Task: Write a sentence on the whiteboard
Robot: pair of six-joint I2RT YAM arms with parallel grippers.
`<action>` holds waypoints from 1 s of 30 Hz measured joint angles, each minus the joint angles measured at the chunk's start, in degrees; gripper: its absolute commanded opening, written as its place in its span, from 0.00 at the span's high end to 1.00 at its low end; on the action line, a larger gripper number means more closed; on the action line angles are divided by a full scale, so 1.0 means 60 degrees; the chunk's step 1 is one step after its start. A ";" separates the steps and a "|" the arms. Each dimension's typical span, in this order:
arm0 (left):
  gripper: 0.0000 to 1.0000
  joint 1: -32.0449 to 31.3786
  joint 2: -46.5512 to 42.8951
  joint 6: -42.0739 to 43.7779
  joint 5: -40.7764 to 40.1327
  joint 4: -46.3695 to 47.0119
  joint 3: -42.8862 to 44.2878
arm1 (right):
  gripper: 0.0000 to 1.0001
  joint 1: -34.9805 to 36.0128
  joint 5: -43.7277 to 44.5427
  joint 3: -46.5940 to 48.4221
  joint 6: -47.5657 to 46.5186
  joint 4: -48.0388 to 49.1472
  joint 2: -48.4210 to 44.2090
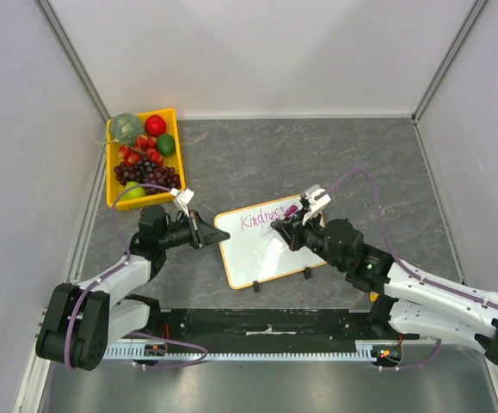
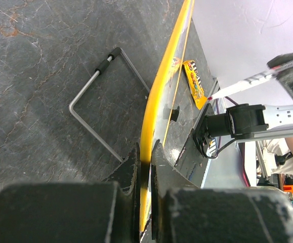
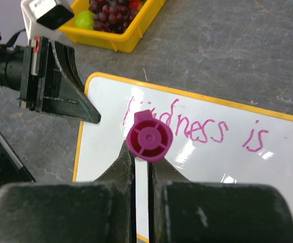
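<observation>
The whiteboard (image 1: 261, 254) lies tilted on the grey table, its white face (image 3: 227, 167) rimmed in yellow-orange. My left gripper (image 1: 205, 233) is shut on the board's left edge; in the left wrist view its jaws (image 2: 145, 150) pinch the yellow frame (image 2: 162, 81). Over the board's upper middle, my right gripper (image 1: 287, 227) is shut on a magenta marker (image 3: 149, 137), whose round end cap faces the right wrist camera above the fingertips (image 3: 141, 161). The sentence (image 3: 202, 127) reads "Kindness is" in pink along the board's far edge (image 1: 261, 218). The marker's tip is hidden.
A yellow tray (image 1: 111, 185) of fruit with grapes stands at the back left, close behind the left gripper (image 3: 88, 114). A bent wire stand (image 2: 93, 109) rests on the table behind the board. Two black clips (image 1: 257, 286) sit on the board's near edge. Grey walls enclose the table.
</observation>
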 measured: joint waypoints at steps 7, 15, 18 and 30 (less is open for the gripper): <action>0.98 0.0004 0.0018 0.0000 0.0000 -0.0004 0.0007 | 1.00 0.0681 0.0390 0.0229 -0.0120 0.0189 0.0863; 0.98 0.0000 0.0018 0.0000 0.0000 -0.0015 0.0007 | 1.00 0.0769 0.0663 0.0248 -0.0120 0.0739 0.0987; 0.98 0.0000 0.0036 0.0000 0.0000 -0.0011 0.0011 | 1.00 0.0798 0.0652 0.0248 -0.0117 0.0947 0.1209; 0.98 0.0000 0.0080 0.0000 0.0004 -0.0011 0.0026 | 1.00 0.0823 0.0499 0.0248 0.0007 0.1628 0.1723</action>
